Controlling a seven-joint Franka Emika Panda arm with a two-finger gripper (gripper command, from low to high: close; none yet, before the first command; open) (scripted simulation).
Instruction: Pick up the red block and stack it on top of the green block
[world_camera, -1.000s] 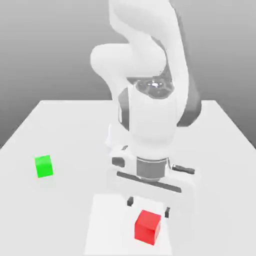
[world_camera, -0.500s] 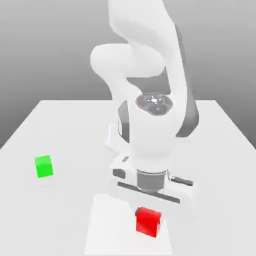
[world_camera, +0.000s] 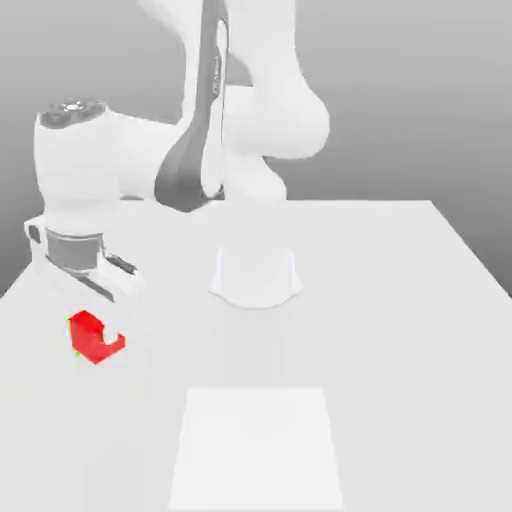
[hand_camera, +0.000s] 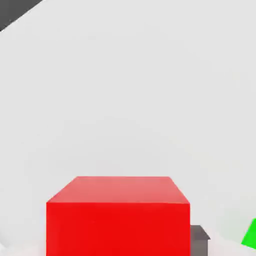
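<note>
The bright red, plain-faced cube (hand_camera: 118, 229) is up at the hand of the bulky white robot arm (world_camera: 75, 175), over toward the exterior view's left. The jaws are clenched on it, one dark pad (hand_camera: 199, 243) showing right against its side. Close by is the bright green, plain-faced cube (hand_camera: 251, 235), mostly hidden behind the red one from where the exterior camera looks; only slivers of green peek out around its edge. Farther out, the pale, smooth desk (world_camera: 400, 380) spreads away, with a flat white square patch (world_camera: 257, 445) on it, nothing standing there.

So I'd say the picking up is done, and so is most of the carrying across. What's left, as I judge it, is lining red up over green, lowering it, letting go and backing off. I can't tell how squarely it sits above the green.
</note>
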